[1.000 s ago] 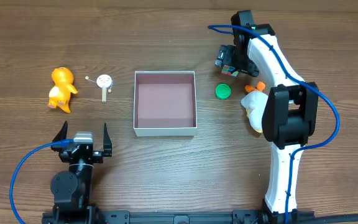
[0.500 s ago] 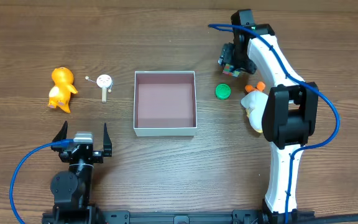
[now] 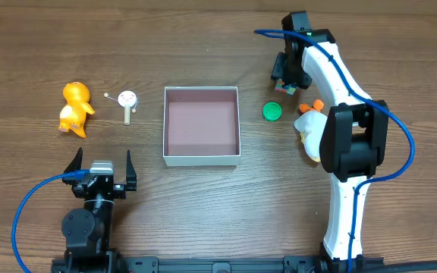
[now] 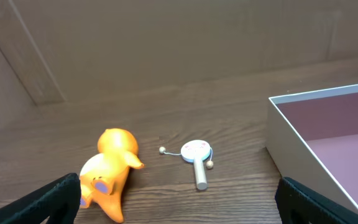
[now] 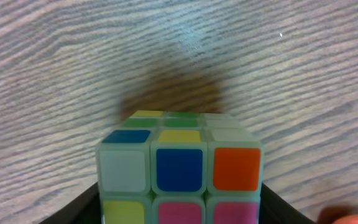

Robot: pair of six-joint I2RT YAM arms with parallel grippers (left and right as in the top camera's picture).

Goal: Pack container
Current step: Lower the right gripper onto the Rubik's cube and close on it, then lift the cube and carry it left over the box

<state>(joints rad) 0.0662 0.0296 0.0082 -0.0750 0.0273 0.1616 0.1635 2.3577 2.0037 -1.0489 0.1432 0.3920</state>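
Observation:
The container (image 3: 202, 158) is a shallow square box with white walls and a reddish-brown inside, at the table's middle; its left corner shows in the left wrist view (image 4: 303, 146). My right gripper (image 3: 287, 74) is at the back right, shut on a multicoloured puzzle cube (image 3: 285, 88), which fills the right wrist view (image 5: 182, 168) between the fingers (image 5: 182, 208). My left gripper (image 3: 102, 162) is open and empty near the front left (image 4: 179, 202). Nothing lies in the container.
An orange duck toy (image 3: 75, 108) (image 4: 107, 174) and a small white rattle drum (image 3: 128, 101) (image 4: 196, 155) lie left of the container. A green cap (image 3: 272, 112) and a white toy with an orange part (image 3: 307, 127) lie right of it, beside the right arm.
My right gripper has closed on the cube, nudging it slightly right. The left arm and the other things have not moved.

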